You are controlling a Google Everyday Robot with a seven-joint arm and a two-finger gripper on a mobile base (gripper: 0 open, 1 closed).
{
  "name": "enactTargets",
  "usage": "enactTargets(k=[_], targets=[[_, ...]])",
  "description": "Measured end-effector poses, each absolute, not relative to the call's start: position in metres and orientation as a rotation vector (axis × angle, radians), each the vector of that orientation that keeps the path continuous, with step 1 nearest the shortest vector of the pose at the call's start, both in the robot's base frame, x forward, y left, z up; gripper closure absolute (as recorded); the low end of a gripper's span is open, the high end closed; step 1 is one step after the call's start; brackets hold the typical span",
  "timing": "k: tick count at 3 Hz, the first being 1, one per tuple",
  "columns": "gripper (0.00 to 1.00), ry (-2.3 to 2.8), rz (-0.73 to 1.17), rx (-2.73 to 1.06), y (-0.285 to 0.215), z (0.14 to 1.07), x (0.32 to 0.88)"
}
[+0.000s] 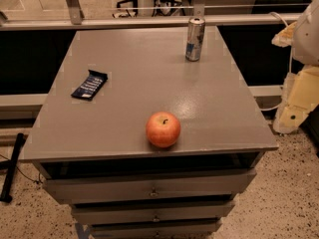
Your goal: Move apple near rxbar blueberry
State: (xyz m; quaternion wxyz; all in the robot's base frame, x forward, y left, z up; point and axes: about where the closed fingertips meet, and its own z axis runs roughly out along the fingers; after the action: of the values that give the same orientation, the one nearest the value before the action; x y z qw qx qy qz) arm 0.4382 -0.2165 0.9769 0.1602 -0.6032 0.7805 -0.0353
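Observation:
The apple (163, 129), red-orange with a short dark stem, sits on the grey cabinet top (149, 73) near its front edge, a little right of centre. The rxbar blueberry (89, 85), a flat dark navy wrapper with white lettering, lies at the left side of the top, well behind and left of the apple. My gripper (293, 116) hangs at the right edge of the view, off the right side of the cabinet and away from both things. It holds nothing that I can see.
A tall silver-blue drink can (195, 39) stands upright at the back right of the top. Drawers (149, 188) run below the front edge. A rail (124, 21) runs behind the cabinet. Speckled floor lies around it.

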Motion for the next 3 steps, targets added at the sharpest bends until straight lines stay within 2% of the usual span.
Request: enactTargets(k=[1,2,3], targets=[[0.00,2.230,-0.101,-1.723,-0.216,0.977,0.438],[0.00,2.218,-0.016,-1.683,-0.207,0.968,0.436],[0.00,2.157,0.199,-1.621,-0.168,0.945,0.430]])
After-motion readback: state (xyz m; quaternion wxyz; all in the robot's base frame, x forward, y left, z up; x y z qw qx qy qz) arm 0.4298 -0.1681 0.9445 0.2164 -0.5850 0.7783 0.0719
